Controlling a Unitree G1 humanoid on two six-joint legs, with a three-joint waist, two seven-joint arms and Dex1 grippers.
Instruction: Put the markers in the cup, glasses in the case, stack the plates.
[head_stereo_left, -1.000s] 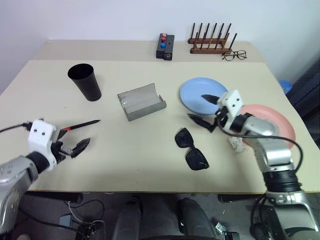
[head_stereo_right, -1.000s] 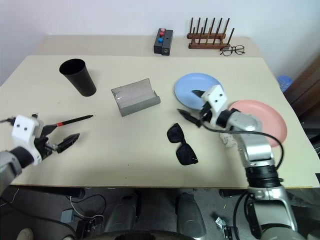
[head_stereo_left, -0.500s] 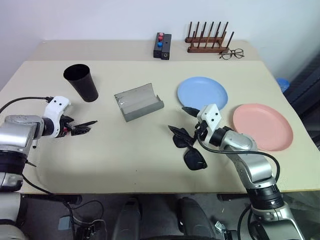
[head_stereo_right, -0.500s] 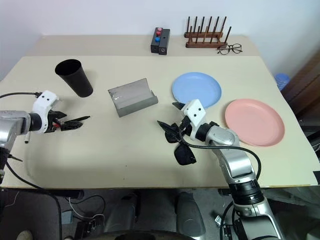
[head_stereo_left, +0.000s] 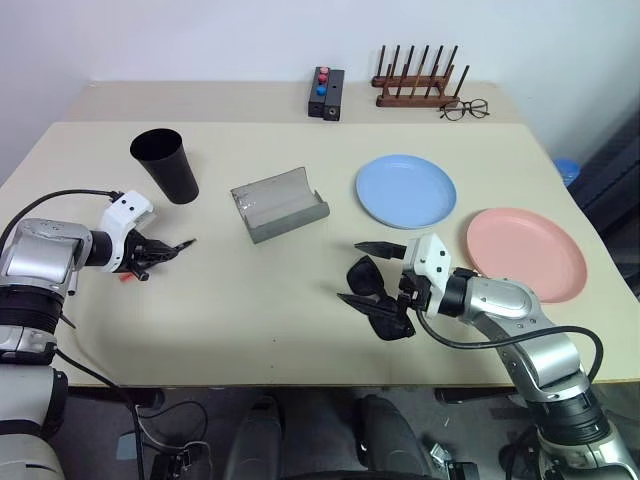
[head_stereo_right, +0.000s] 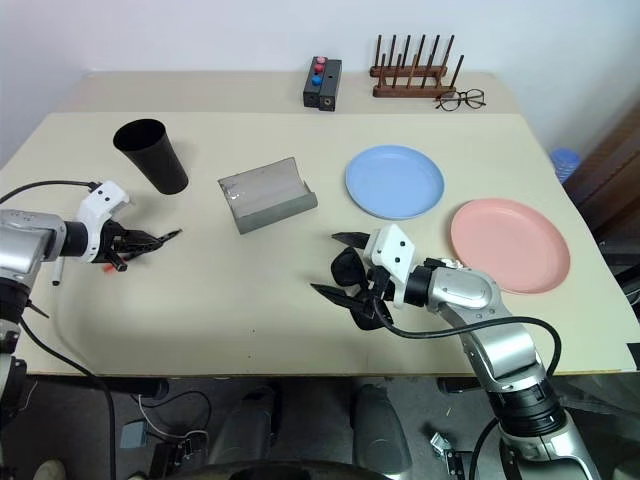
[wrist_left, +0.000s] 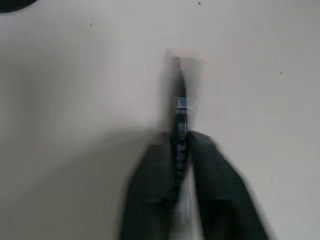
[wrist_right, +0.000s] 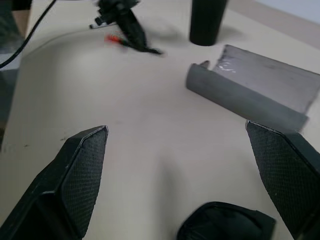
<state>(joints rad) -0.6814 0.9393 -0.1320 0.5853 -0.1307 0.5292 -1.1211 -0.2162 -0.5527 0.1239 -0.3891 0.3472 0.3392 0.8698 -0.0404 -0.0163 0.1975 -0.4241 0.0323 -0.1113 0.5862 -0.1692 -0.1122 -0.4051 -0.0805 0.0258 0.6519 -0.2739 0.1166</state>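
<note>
Left wrist view gives you what the head cameras cannot: the left gripper (wrist_left: 182, 145) has its two fingers pressed onto the black marker (wrist_left: 180, 107), whose tip pokes out past them over the bare table (wrist_left: 75, 100); from the left eye you only see that gripper (head_stereo_left: 165, 250) low on the table just in front of the cup (head_stereo_left: 165, 165), with a red end showing behind it. Right wrist view shows you the right gripper (wrist_right: 185, 180) spread wide, holding nothing, with the edge of the sunglasses (wrist_right: 225, 222) between its fingers and the case (wrist_right: 255, 90) lying open beyond; in the left eye the fingers straddle the sunglasses (head_stereo_left: 380, 295), though you cannot tell if they touch. The blue plate (head_stereo_left: 405, 190) and pink plate (head_stereo_left: 525, 253) lie side by side, unstacked.
</note>
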